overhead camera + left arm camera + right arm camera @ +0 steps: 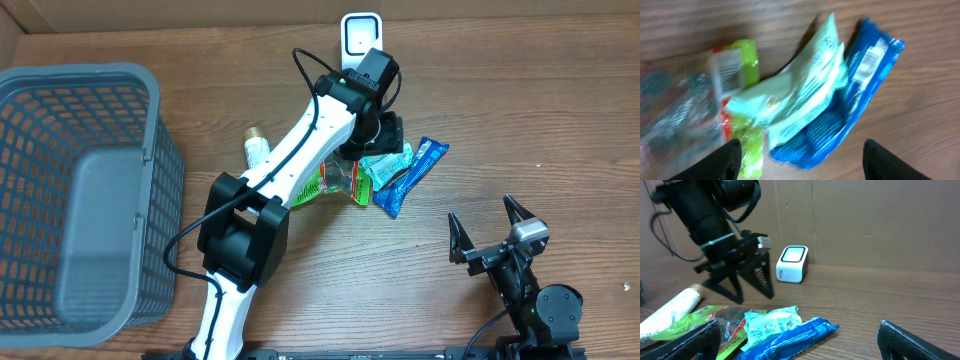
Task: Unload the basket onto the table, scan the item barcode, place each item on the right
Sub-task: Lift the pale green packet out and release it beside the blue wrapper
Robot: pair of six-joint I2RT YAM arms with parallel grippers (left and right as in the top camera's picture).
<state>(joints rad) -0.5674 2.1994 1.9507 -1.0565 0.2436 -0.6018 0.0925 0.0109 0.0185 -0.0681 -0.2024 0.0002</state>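
Note:
Three packets lie in a heap on the wooden table: a pale mint packet (383, 166) (800, 92) on top, a blue packet (412, 176) (860, 95) to its right, and a green and clear packet (328, 182) (740, 75) to its left. Barcodes show on the green packet and on the blue one. My left gripper (384, 142) (802, 161) (754, 295) hovers just above the heap, open, with nothing between its fingers. The white scanner (362, 38) (792, 263) stands at the back edge. My right gripper (493, 232) (800, 347) is open and empty, raised at the front right, facing the heap.
A grey plastic basket (150, 150) fills the left side of the table. A white tube with a tan cap (257, 147) (675, 305) lies left of the heap, partly under the left arm. A cardboard wall (880, 220) rises behind the scanner.

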